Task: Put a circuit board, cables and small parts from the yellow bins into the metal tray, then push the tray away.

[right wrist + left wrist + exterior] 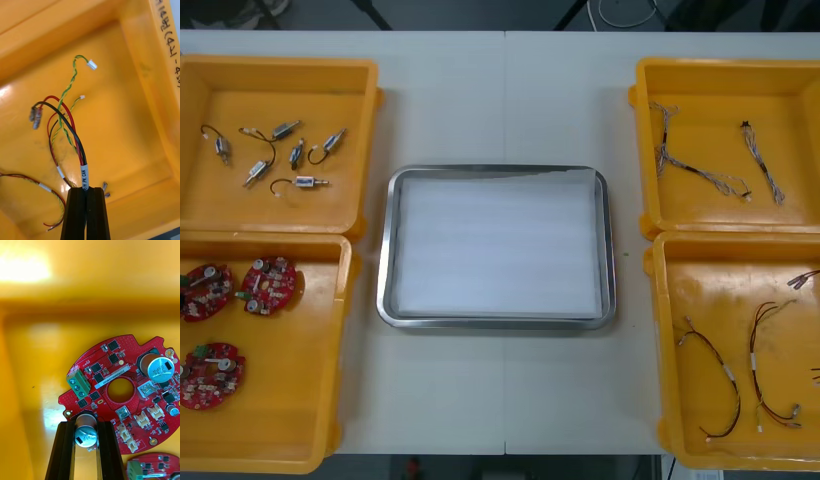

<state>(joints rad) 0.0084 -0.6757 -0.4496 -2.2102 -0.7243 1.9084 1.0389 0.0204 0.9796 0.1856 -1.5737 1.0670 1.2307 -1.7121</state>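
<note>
Your left gripper [86, 425] is clenched on the silver cylindrical can [86, 435] standing at the rim of a round red circuit board [108, 365], one black finger on each side of it. The board is over the floor of a yellow plastic bin [41, 363]; you cannot tell whether it rests there or hangs clear. It should be light and stiff, but that can is a soldered part, so I judge the hold fragile. Lift slowly and keep it level. If you regrip, take the bare edge beside the green terminal block [78, 379]. A second red board [153, 463] lies just beside it.

Your right gripper [86, 190] is pinched on a black and red cable [75, 138] at its white printed sleeve [84, 176], above the floor of another yellow bin [127, 112]. The cable is light and limp. Its twisted green and yellow strand [69, 88] and plug ends will dangle and may snag the neighbouring red and yellow cable [45, 187]. The sleeve is a sound place to hold.

The shiny metal tray with the white inside [385, 250] stands between the bins and holds nothing yet.
</note>
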